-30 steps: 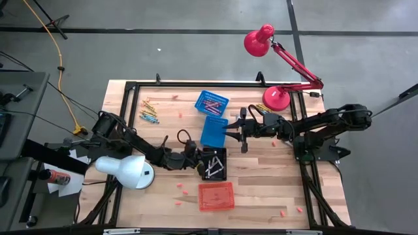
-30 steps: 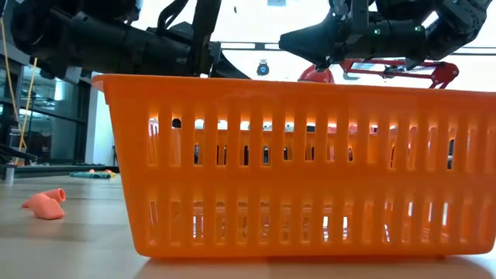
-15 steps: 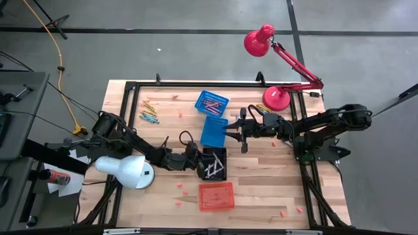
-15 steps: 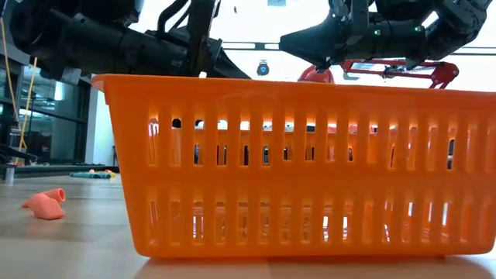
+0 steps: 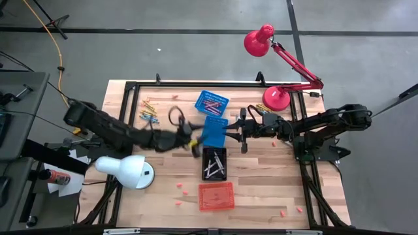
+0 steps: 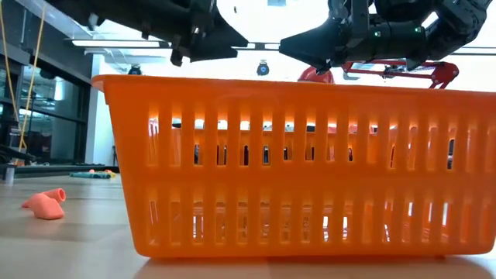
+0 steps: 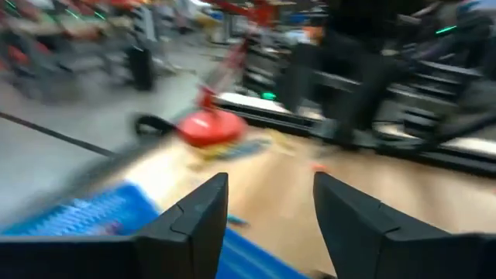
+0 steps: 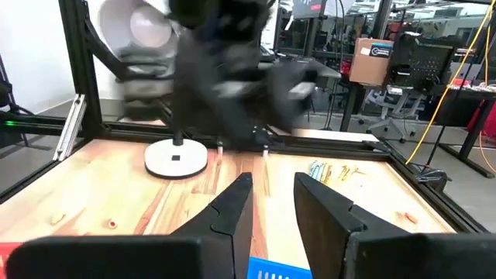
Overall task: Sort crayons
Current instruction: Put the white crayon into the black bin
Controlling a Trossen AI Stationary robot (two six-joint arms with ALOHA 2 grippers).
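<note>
Beside the black basket (image 5: 214, 163), left gripper (image 5: 193, 142) jaws apart and empty, right gripper (image 5: 230, 134) over blue basket (image 5: 213, 131), jaws apart, loose crayons (image 5: 149, 112) well apart.

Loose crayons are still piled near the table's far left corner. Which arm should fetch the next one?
Left, probably. The left gripper is open and empty, on the same side as the loose crayons. The right gripper hangs over the blue basket, farther from the pile.

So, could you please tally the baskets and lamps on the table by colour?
Blue baskets: 2
Black basket: 1
Orange basket: 1
Red lamp: 1
White lamp: 1
Total: 6
</note>
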